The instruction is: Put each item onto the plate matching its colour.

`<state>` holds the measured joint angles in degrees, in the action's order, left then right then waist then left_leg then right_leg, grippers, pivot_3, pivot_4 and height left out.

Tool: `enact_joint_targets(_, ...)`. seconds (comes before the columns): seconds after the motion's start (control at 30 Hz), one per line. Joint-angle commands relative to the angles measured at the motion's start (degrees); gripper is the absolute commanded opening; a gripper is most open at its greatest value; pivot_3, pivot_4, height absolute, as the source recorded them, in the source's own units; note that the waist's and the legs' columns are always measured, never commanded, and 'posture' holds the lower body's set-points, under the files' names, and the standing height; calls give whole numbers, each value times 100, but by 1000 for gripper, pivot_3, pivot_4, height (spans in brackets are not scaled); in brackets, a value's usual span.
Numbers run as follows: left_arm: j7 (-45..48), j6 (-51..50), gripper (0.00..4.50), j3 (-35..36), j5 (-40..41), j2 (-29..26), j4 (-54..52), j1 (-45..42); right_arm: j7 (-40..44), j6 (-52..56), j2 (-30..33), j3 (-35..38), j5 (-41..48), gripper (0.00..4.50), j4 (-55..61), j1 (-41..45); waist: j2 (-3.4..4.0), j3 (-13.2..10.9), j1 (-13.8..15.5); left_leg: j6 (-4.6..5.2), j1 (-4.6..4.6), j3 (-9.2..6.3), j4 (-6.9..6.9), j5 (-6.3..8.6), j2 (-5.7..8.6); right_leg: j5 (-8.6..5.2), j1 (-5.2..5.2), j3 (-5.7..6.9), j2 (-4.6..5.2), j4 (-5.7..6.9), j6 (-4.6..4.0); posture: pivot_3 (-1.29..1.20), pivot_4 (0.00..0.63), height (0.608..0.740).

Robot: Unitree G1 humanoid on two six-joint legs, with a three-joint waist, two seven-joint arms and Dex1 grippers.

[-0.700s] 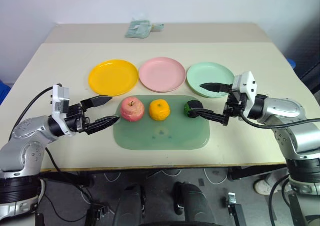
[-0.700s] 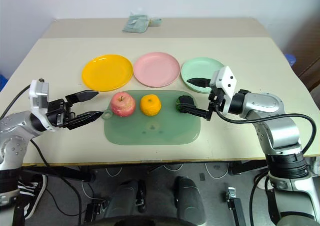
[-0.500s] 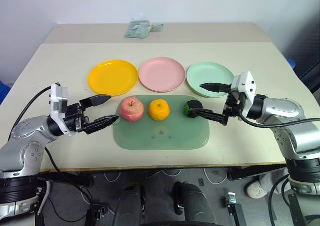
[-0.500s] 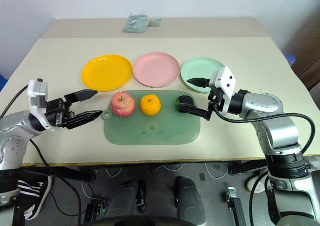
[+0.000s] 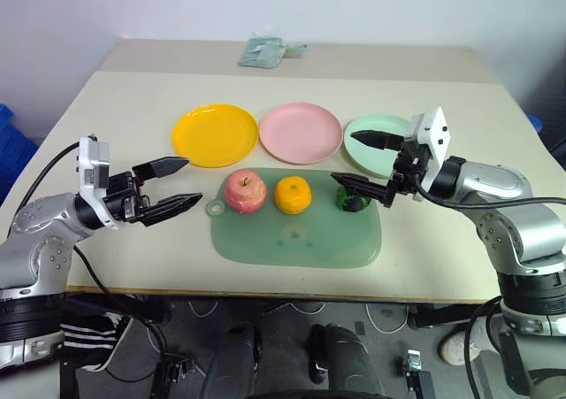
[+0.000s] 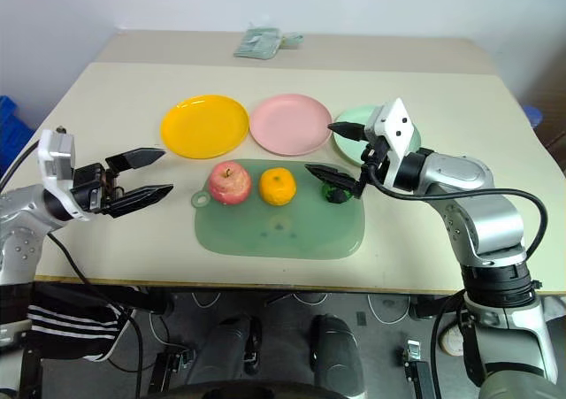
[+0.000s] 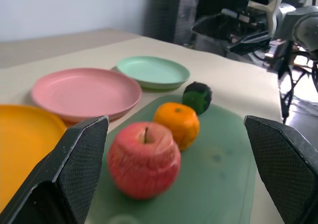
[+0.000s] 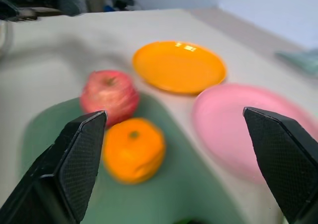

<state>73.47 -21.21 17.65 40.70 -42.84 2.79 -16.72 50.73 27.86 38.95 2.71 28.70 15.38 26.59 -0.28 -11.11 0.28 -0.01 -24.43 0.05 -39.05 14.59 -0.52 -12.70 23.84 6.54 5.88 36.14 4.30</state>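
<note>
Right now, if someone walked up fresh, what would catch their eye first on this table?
Probably the row of three plates: yellow plate, pink plate and mint green plate. In front of them, a red apple, an orange mandarin and a small dark green fruit sit on a green mat. The left tool and right tool stand open at either side.

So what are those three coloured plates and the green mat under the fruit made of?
The yellow plate, pink plate and mint green plate look like smooth moulded plastic: even colour, soft glare on the rims. The green mat looks like thin, semi-glossy plastic or silicone; it faintly mirrors the fruit. Which one, I can't tell.
</note>
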Motion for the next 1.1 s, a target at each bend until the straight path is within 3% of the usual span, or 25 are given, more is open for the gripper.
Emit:
enact_joint_targets(0.03, 121, 124, 4500, 46, -7, -88, 88, -276, -98, -88, -38, 46, -19, 4477, 356, -134, -1, 0, 55, 0, 0, 10, 0, 0, 0, 0, 4, -8, 0, 0, 0, 0, 150, 740)
enact_joint_targets(0.23, 95, 347, 4500, -204, -299, 74, 450, -709, -238, -522, 0, 53, -389, 4477, 356, -290, -1, 0, 47, 0, 0, 41, -3, 0, -4, 1, 14, -31, 1, -7, -1, 0, 150, 740)
enact_joint_targets(0.37, 75, 442, 4500, -294, -389, 207, 560, -881, -146, -489, 16, 212, -170, 4477, 533, -429, -2, 0, 45, 0, -1, 91, 8, 0, -14, 3, 34, -51, -6, 0, -2, 0, 150, 740)
enact_joint_targets(0.67, 412, 2, 4500, -418, -318, 53, 436, -638, -234, 424, 50, 235, 547, 4477, 1126, -560, -2, 0, 37, 1, 2, 125, 7, 1, -42, 14, 60, -93, -27, 1, -20, 0, 150, 740)
enact_joint_targets(1.1, -409, 770, 4500, -1219, -1287, 1033, 727, -1035, -67, 1068, 516, -109, 582, 4477, 1601, -449, -8, 0, 34, 7, -1, 133, 6, 5, -39, 17, 65, -115, -29, -5, -18, 0, 150, 740)
